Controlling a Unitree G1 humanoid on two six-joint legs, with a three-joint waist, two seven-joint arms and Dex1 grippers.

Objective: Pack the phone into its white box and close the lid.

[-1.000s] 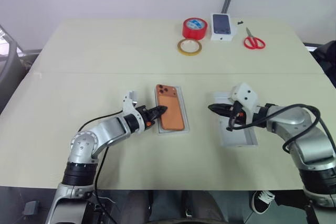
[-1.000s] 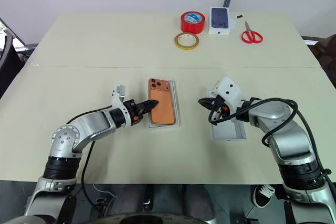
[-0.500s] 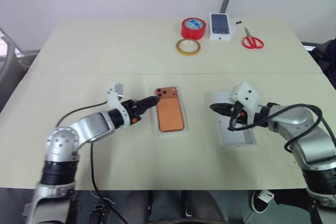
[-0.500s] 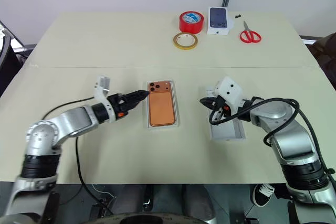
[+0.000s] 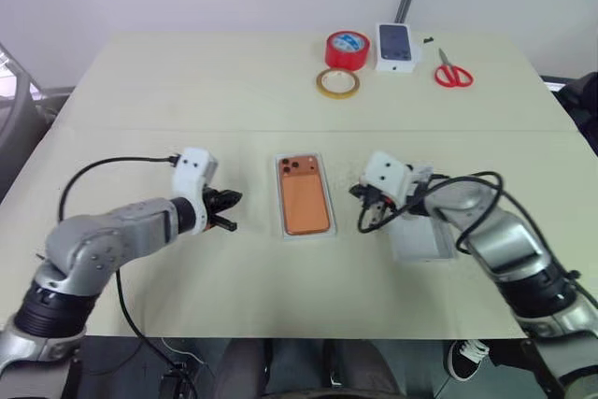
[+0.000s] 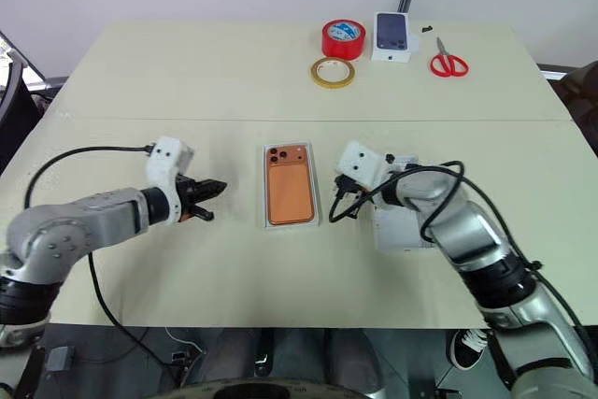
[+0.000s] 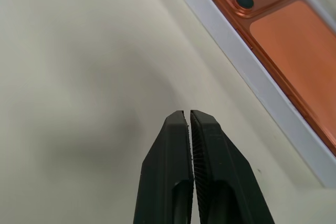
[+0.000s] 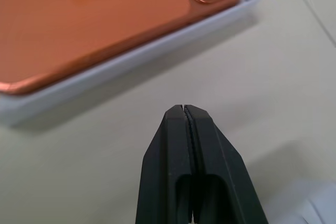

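The orange phone (image 5: 306, 197) lies back up inside the shallow white box (image 5: 280, 221) at the table's middle, its lenses toward the far side. My left gripper (image 5: 232, 201) is shut and empty, a short way left of the box and pointing at it. In the left wrist view the box rim (image 7: 247, 61) and the phone (image 7: 283, 35) lie beyond the shut fingertips. My right gripper (image 5: 355, 195) is shut and empty, close to the box's right rim (image 8: 131, 59). The pale lid (image 5: 422, 238) rests on the table to the right, partly under my right arm.
Along the far edge stand a red tape roll (image 5: 347, 49), a flat yellowish tape ring (image 5: 336, 83), a small white carton (image 5: 396, 47) printed with a dark phone, and red scissors (image 5: 452, 74). Black cables loop off both wrists.
My left gripper has drawn back to the left, away from the phone's edge, and rolled. My right gripper has moved left from above the lid to beside the box.
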